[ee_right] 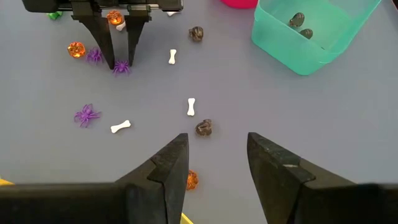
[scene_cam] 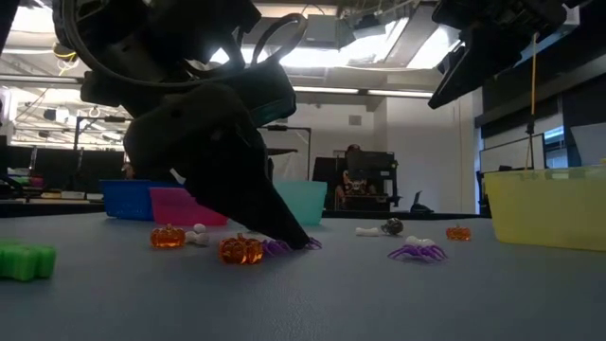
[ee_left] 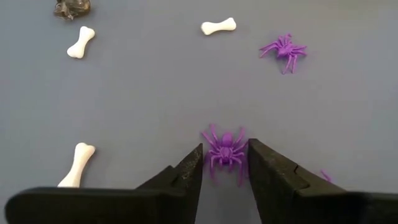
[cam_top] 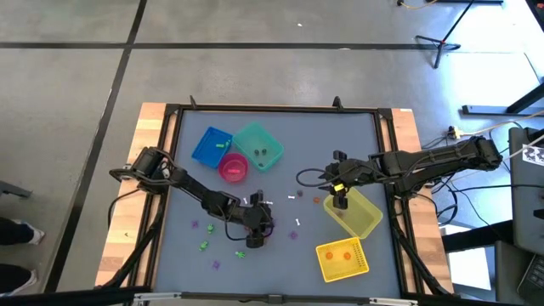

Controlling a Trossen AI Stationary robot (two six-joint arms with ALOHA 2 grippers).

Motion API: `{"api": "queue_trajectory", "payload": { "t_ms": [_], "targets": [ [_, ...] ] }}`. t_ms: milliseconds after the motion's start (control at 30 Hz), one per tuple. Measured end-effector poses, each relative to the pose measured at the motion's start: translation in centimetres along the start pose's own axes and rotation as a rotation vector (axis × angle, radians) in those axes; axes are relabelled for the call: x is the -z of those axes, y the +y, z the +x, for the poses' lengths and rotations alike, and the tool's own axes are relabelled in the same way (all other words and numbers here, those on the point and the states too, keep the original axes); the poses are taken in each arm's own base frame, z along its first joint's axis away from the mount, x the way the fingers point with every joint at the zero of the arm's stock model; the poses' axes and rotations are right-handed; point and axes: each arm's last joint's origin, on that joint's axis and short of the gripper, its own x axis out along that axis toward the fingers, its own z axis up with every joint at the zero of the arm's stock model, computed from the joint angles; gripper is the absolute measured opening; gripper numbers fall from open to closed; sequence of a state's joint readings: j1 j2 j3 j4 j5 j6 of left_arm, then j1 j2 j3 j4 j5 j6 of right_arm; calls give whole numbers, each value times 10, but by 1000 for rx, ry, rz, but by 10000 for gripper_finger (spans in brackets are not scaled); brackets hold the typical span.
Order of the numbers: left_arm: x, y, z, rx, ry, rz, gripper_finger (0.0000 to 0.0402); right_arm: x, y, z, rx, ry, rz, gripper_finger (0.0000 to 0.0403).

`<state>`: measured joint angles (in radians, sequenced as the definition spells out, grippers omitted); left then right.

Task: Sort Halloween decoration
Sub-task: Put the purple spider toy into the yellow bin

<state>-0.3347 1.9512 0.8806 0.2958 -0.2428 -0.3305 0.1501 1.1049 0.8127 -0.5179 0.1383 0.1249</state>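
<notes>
Small trinkets lie scattered on the grey table: purple spiders (ee_left: pixel 284 48), white bones (ee_left: pixel 218 26), orange pumpkins (scene_cam: pixel 241 250), dark skulls (ee_right: pixel 203 128) and green pieces (scene_cam: pixel 24 260). My left gripper (ee_left: pixel 225 163) is open and low at the table's near middle (cam_top: pixel 255 231), pointing down. One finger stands on each side of a purple spider (ee_left: pixel 225 148) that lies flat on the table. My right gripper (ee_right: pixel 217 155) is open and empty. It hovers above the table beside a yellow bin (cam_top: pixel 357 212), over a skull and a pumpkin (ee_right: pixel 191 180). My left gripper comes from above, its fingertips (ee_left: pixel 193 163) at table level on either side of the purple spider's body. The spider's legs (ee_left: pixel 241 138) reach the fingers' inner faces. Whether the fingers touch them I cannot tell. The spider lies on the table.
A blue bin (cam_top: pixel 211 146), a teal bin (cam_top: pixel 259 144) holding dark skulls (ee_right: pixel 298 22) and a pink bin (cam_top: pixel 233 167) stand at the far left. A second yellow bin (cam_top: pixel 342 259) with orange pumpkins sits at the near edge. A raised frame rims the table.
</notes>
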Motion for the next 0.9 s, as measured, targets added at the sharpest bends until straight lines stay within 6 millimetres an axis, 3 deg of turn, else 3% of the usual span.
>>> {"api": "queue_trajectory", "payload": {
  "t_ms": [900],
  "targets": [
    [-3,-1,1,14,-45,-12,87,0,0,0,0,0,0,161]
  ]
}}
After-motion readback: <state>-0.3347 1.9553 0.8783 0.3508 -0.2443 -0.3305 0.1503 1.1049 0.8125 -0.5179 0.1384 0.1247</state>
